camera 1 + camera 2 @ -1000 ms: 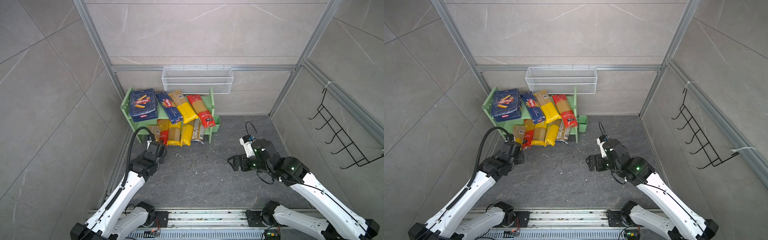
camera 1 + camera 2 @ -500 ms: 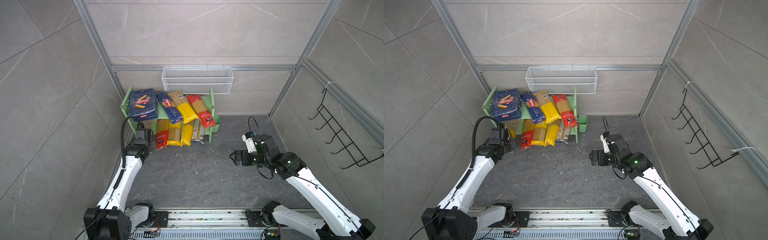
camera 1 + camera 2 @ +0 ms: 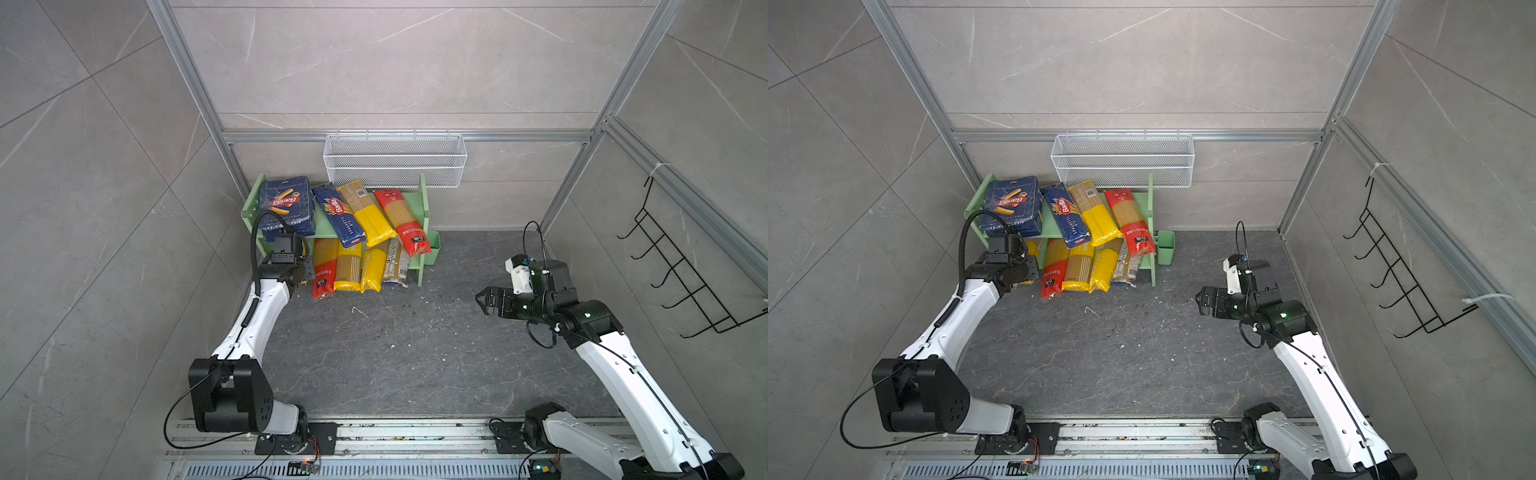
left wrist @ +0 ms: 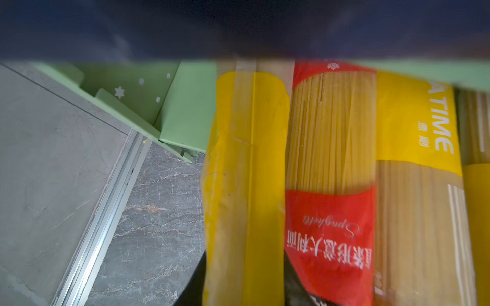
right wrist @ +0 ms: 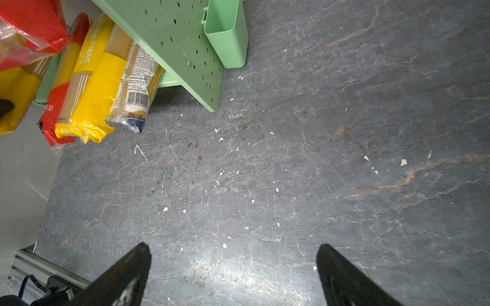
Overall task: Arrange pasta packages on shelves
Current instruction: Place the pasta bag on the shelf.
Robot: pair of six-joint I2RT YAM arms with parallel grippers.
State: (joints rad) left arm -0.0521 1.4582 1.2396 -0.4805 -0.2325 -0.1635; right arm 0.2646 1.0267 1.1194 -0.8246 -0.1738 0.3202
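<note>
A robot lab test cell: grey stone-look panels (image 3: 374, 62) in aluminium framing (image 3: 395, 136) wall in the green shelf unit (image 3: 423, 199); opposite it, across the floor (image 3: 395, 353), a metal rail (image 3: 415, 432) carries two arms (image 3: 257, 320).

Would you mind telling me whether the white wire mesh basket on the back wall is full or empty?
Empty: in both top views the white wire mesh basket shows only its own mesh, nothing inside.

The shelf unit (image 3: 423, 195) stands in the rear left corner of the floor (image 3: 395, 353). On both its boards pasta packages (image 3: 348, 266) lie side by side, jutting past the front edges. A cup (image 3: 432, 249) hangs on its right panel; a wire basket (image 3: 395, 166) hangs on the wall above and behind it.
</note>
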